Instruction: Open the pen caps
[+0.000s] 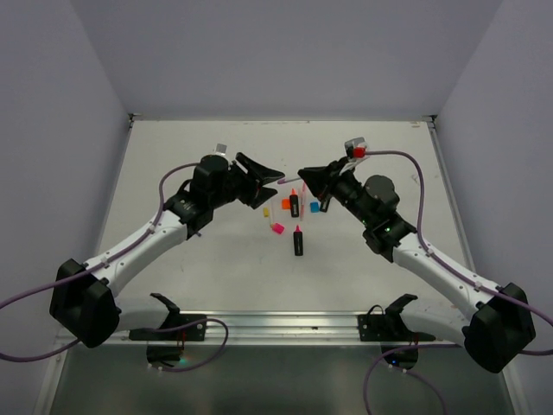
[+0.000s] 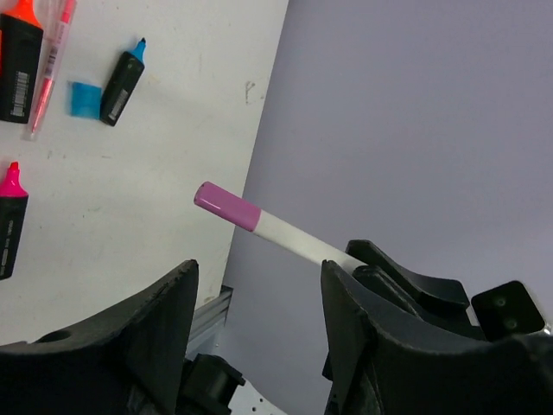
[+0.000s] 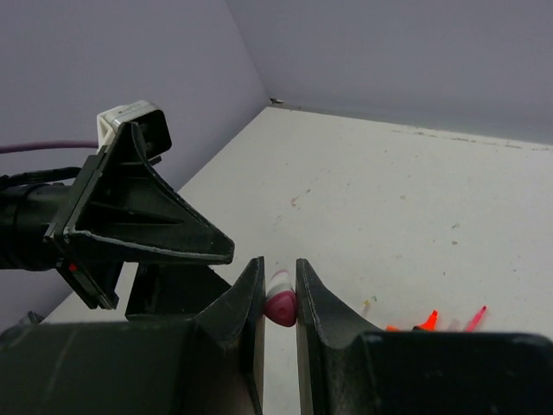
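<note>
- Pale lilac walls close in a white table (image 1: pixel 173 259) on three sides; both arms are bolted at its near edge and reach toward the middle.
- Right jaws are clamped on a white pen (image 2: pixel 298 239); the right wrist view shows the two fingers (image 3: pixel 246 298) pressed against it, with a pink end showing between them.
- That pen is held off the table and points at the left arm (image 1: pixel 155 233). Its purple cap (image 2: pixel 226 207) is on the free end.
- Left jaws stand wide apart and grip nothing. In the left wrist view the purple cap sits just past the fingers (image 2: pixel 168 316), in line with the gap, touching neither.
- Loose caps lie on the table between the arms: a blue cap (image 2: pixel 85 99), a pink cap (image 1: pixel 277 228), a yellow cap (image 1: pixel 266 212) and an orange cap (image 1: pixel 286 202).
- Three stubby black highlighters lie uncapped among them: one with an orange tip (image 2: pixel 19 65), one with a blue tip (image 2: pixel 121 82) right beside the blue cap, and one with a pink tip (image 2: pixel 10 226).
- A thin pink pen (image 2: pixel 50 65) lies alongside the orange-tipped highlighter.
</note>
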`<state>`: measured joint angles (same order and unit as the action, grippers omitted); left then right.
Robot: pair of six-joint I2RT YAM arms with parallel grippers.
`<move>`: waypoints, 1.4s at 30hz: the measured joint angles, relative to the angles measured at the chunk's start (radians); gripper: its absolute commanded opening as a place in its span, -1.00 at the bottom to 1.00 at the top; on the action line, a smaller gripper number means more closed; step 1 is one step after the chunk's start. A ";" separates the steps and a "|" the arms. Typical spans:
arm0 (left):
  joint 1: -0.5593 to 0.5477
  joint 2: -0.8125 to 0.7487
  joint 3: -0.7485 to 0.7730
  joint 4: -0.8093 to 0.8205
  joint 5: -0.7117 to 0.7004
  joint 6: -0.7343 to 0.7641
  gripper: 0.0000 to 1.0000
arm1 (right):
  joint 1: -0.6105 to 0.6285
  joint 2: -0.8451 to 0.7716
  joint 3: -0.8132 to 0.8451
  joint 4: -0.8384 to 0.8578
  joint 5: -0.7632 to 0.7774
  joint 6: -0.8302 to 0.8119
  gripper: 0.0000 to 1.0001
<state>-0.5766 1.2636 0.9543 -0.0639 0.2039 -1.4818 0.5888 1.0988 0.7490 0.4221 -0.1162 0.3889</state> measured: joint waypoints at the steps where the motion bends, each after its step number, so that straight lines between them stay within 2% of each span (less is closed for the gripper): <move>1: -0.003 0.005 0.001 0.000 -0.009 -0.025 0.23 | 0.000 0.000 -0.006 0.017 0.000 -0.004 -1.00; 19: -0.015 0.077 0.054 0.060 -0.074 -0.183 0.17 | 0.029 0.039 -0.036 0.253 -0.081 -0.041 -1.00; 22: -0.015 0.083 0.057 0.063 -0.074 -0.199 0.05 | 0.033 0.039 -0.046 0.281 -0.086 -0.063 -1.00; 25: -0.014 0.085 0.058 0.068 -0.074 -0.216 -0.14 | 0.034 0.039 -0.059 0.319 -0.090 -0.088 -0.98; 26: -0.014 0.086 0.058 0.071 -0.074 -0.224 -0.30 | 0.035 0.039 -0.064 0.334 -0.093 -0.097 -0.96; 28: -0.013 0.087 0.058 0.079 -0.079 -0.246 -0.43 | 0.035 0.039 -0.072 0.355 -0.100 -0.115 -0.94; 29: -0.010 0.087 0.059 0.086 -0.084 -0.257 -0.55 | 0.036 0.039 -0.080 0.366 -0.105 -0.125 -0.90; 31: -0.005 0.087 0.063 0.101 -0.096 -0.282 -0.65 | 0.038 0.039 -0.095 0.380 -0.111 -0.144 -0.84; 37: -0.002 0.087 0.067 0.132 -0.111 -0.317 -1.00 | 0.039 0.043 -0.116 0.408 -0.126 -0.172 -0.43; 39: -0.002 0.087 0.067 0.148 -0.104 -0.319 -1.00 | 0.041 0.044 -0.116 0.412 -0.143 -0.171 -0.24; 40: -0.004 0.087 0.067 0.156 -0.100 -0.322 -1.00 | 0.045 0.045 -0.116 0.412 -0.150 -0.171 0.05; 42: -0.007 0.087 0.067 0.176 -0.094 -0.332 -1.00 | 0.050 0.044 -0.116 0.404 -0.167 -0.163 0.28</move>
<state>-0.5838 1.3502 1.0210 0.1120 0.1101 -1.8133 0.6384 1.1427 0.6327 0.8261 -0.2829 0.2256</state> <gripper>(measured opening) 0.175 0.548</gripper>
